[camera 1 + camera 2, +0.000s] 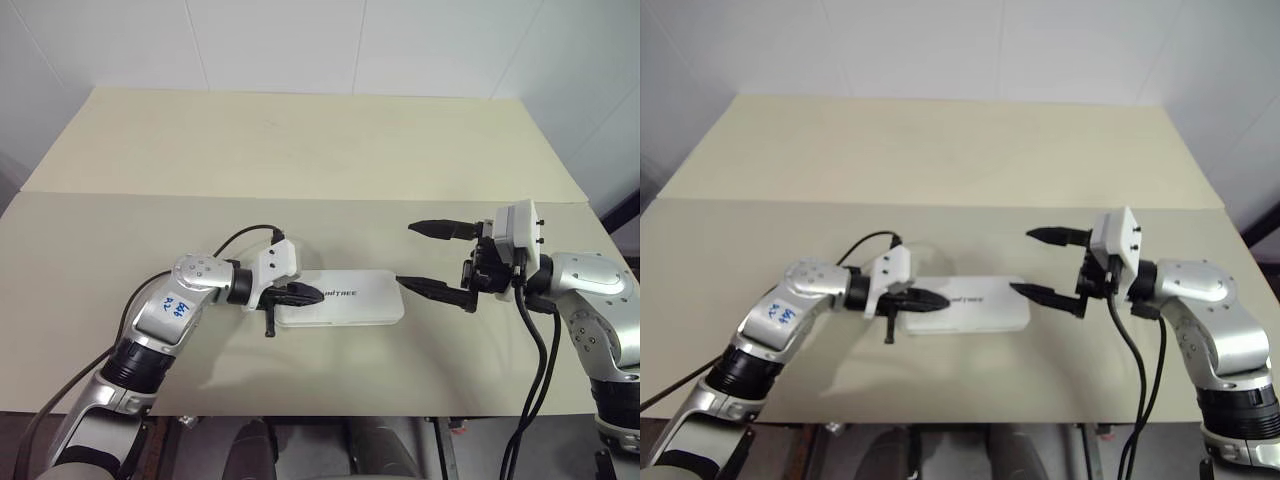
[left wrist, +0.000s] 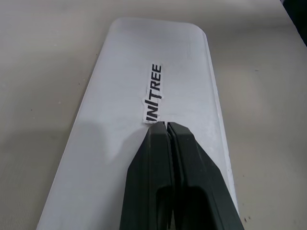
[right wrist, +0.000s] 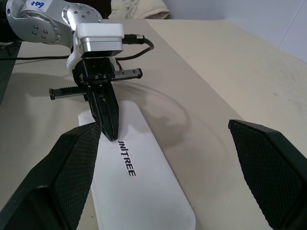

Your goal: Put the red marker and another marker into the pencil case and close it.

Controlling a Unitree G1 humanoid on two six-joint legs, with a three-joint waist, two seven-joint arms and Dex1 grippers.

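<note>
Two claws flank one white case (image 1: 340,300) lying shut and flat on the bench (image 1: 300,150), near its front edge and about midway along it. On the left, the left claw (image 1: 312,294) is clenched on nothing, its fingers (image 2: 170,143) pressed together, the tips resting on or just above the left end of the lid, right at the start of the dark printed logo (image 2: 154,93). Whether they actually press the lid I cannot tell. The case runs lengthwise left to right, so its long axis lies in line with this claw's reach, pointing straight away from the tips toward the other arm. The left arm is plainly the nearer one.

The case itself is a slim hard shell with rounded corners, plain white, the lid down along its whole length and no gap showing at the seam. Neither marker is visible on the bench, so I judge them already inside and the closing step at or near its end; any last move is likely a press down on the lid.

On the right, the right claw (image 1: 432,258) hangs released, spread wide, just past the case's right end and apart from it, pointing back toward the left.
</note>
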